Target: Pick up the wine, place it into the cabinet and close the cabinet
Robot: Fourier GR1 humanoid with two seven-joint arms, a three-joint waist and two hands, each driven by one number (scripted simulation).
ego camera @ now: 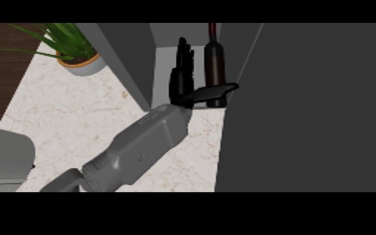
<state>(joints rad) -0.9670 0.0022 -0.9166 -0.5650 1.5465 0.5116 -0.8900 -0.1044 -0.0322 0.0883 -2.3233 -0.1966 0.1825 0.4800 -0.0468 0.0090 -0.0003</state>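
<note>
my left hand [183, 82] is released, fingers straight beside the wine [214, 72], thumb crossing its base. the wine stands upright inside the cabinet [140, 64], upper middle of the frame. placing looks done; next i should pull back and swing the door [301, 109] shut.

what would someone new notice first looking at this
The eye goes first to the black hand at the top centre, reaching up into the open cabinet with straight fingers and its thumb stretched across the base of the dark wine bottle, which stands upright inside. Next is the big dark cabinet door filling the right side. A potted plant sits at the upper left on the marble counter.
</note>
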